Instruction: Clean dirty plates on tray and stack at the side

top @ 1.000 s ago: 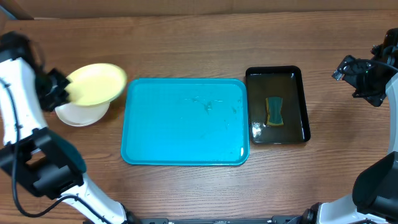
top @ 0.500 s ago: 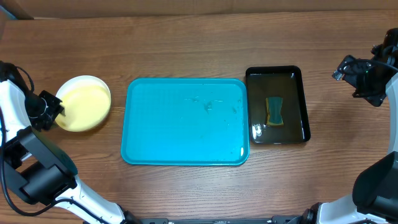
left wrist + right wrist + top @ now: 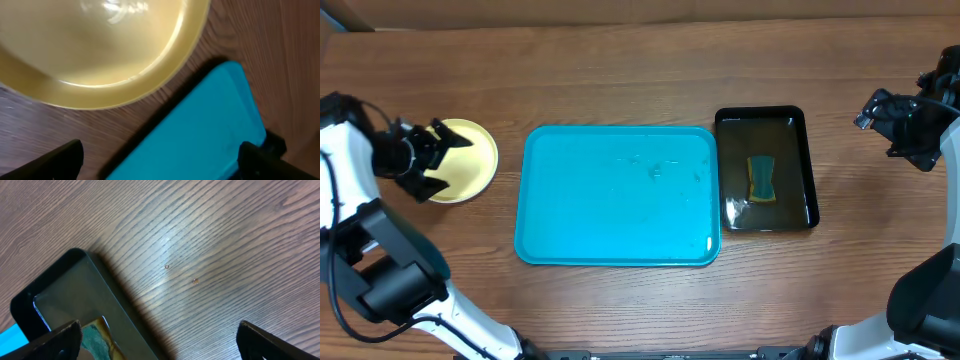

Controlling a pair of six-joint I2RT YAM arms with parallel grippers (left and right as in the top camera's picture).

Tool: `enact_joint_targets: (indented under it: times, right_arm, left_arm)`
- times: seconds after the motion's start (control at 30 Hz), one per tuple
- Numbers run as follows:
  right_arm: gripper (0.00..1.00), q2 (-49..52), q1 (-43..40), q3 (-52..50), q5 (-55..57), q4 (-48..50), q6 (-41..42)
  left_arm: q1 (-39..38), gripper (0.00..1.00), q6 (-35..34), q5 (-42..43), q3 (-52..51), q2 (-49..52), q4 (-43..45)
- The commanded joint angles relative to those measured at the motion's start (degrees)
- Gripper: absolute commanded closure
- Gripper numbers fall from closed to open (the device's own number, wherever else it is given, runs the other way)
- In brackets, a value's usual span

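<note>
A pale yellow-green plate (image 3: 470,160) lies flat on a white plate left of the turquoise tray (image 3: 620,200). The white plate under it is hidden. My left gripper (image 3: 442,160) hangs open over the plate's left half with nothing between its fingers. The left wrist view looks down on the plate (image 3: 100,50) and a corner of the tray (image 3: 200,135), with the left gripper (image 3: 160,167) spread wide. The tray holds no plate and shows only a few wet marks. My right gripper (image 3: 876,112) is open at the far right, above bare table.
A black glossy tray (image 3: 802,170) stands right of the turquoise one with a green-and-yellow sponge (image 3: 761,178) in it. The right wrist view shows that black tray's corner (image 3: 70,295) and the sponge (image 3: 95,340), with the right gripper (image 3: 160,345) over wood.
The left gripper opened and let go of the yellow-green plate, which went from tilted over a white plate to lying flat on it. The right arm stayed still.
</note>
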Motion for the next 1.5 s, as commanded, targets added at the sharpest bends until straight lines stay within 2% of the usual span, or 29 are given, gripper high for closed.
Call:
enact_joint_targets:
  times: [0.0, 0.13, 0.4, 0.67, 0.9, 1.2, 1.47]
  right_arm:
    - [0.00, -0.5, -0.2, 0.5, 0.0, 0.1, 0.0]
    - [0.00, -0.5, -0.2, 0.5, 0.0, 0.1, 0.0]
    - [0.00, -0.6, -0.2, 0.5, 0.0, 0.1, 0.0]
    - [0.00, -0.6, -0.2, 0.5, 0.0, 0.1, 0.0]
    - [0.00, -0.6, -0.2, 0.5, 0.0, 0.1, 0.0]
    - [0.00, -1.0, -0.2, 0.5, 0.0, 0.1, 0.0]
    - [0.00, -12.6, 2.2, 0.5, 0.0, 0.1, 0.0]
  left_arm:
    - [-5.6, 0.01, 3.8, 4.5, 0.9, 0.5, -0.3]
    - [-12.4, 0.01, 6.2, 3.8, 0.9, 0.5, -0.3]
    - [-26.6, 0.00, 4.8, -7.8, 0.9, 0.5, 2.8]
    - [-37.5, 0.00, 4.5, -13.7, 0.9, 0.5, 4.0]
    - [-42.2, 0.00, 4.5, -13.8, 0.9, 0.5, 4.0]
    - [-43.4, 0.00, 4.5, -13.8, 0.9, 0.5, 4.0]
    - [-43.4, 0.00, 4.5, -13.8, 0.9, 0.5, 4.0]
